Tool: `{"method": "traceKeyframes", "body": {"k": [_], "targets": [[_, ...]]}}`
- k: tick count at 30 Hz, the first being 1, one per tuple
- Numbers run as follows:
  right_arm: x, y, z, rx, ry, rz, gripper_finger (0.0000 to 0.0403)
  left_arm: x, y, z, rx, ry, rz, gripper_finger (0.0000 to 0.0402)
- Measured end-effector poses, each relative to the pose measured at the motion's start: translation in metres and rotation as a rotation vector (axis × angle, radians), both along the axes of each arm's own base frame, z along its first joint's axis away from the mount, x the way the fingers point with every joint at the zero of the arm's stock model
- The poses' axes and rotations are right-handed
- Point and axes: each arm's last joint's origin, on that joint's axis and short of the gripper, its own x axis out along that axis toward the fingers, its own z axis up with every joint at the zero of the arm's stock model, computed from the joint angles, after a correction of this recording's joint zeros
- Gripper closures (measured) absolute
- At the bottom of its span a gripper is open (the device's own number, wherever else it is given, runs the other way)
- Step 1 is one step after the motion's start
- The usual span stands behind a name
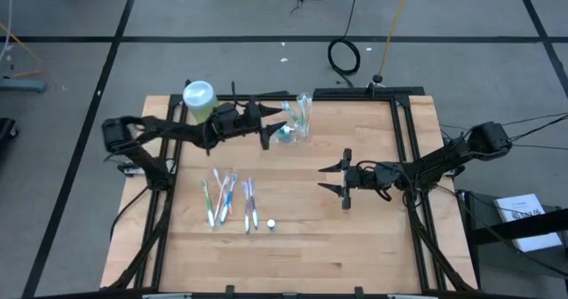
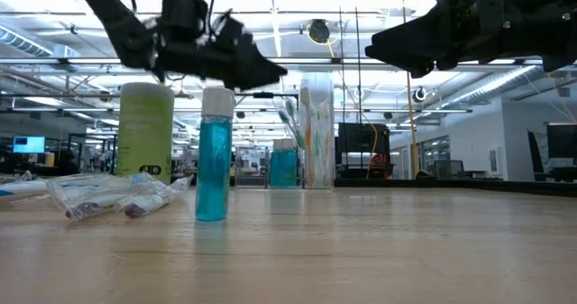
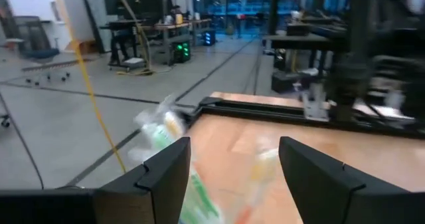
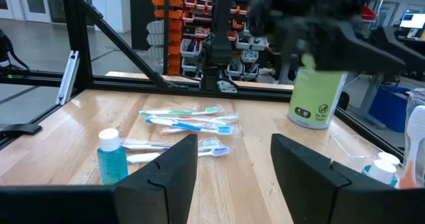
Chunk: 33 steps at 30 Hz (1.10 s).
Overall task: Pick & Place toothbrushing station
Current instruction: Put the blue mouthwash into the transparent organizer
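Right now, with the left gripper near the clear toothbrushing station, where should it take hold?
Probably the toothbrushing station's clear side walls, low down, coming in level from the left gripper's side. It stands upright with brushes sticking out the top, so a top-down grip looks blocked. The gripper is open and close by.

Smeared beyond recognition in the left wrist view: a pale green and clear shape between the two dark fingers, edges streaked. Cut off by the right edge of the right wrist view: a small clear plastic holder with upright compartments, a good part still showing, a white-capped blue bottle and a toothbrush readable in it. Partly covered in the same view by a dark blurred arm: the light-green bottle, cap hidden. Small but possible to tell apart from above: the wrapped toothbrushes on the wooden table, colours distinct. Cropped by the top edge in the low view: both dark arms, upper links out of sight.
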Motion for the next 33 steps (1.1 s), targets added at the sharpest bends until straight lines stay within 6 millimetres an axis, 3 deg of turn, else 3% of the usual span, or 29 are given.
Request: {"method": "traceKeyframes", "body": {"k": [7,13,20,28,33], "targets": [[0.000,0.000,0.000,0.002,0.000,0.000,0.0220,-0.016,-0.048,0.031,0.018,0.113,-0.137,0.0165],[0.000,0.000,0.000,0.003,-0.001,0.000,0.0220,-0.026,-0.098,0.042,-0.015,0.171,-0.310,0.0165],[0.000,0.001,-0.001,0.050,0.003,0.005,0.0220,-0.030,-0.153,0.033,-0.050,0.278,-0.559,0.0165],[0.009,0.006,-0.013,0.144,0.049,0.104,0.0220,-0.045,-0.184,0.006,-0.212,0.315,-0.449,0.0165],[0.022,0.011,-0.023,0.144,0.097,0.111,0.0220,-0.057,-0.212,-0.005,-0.259,0.225,-0.550,0.0165]]}}
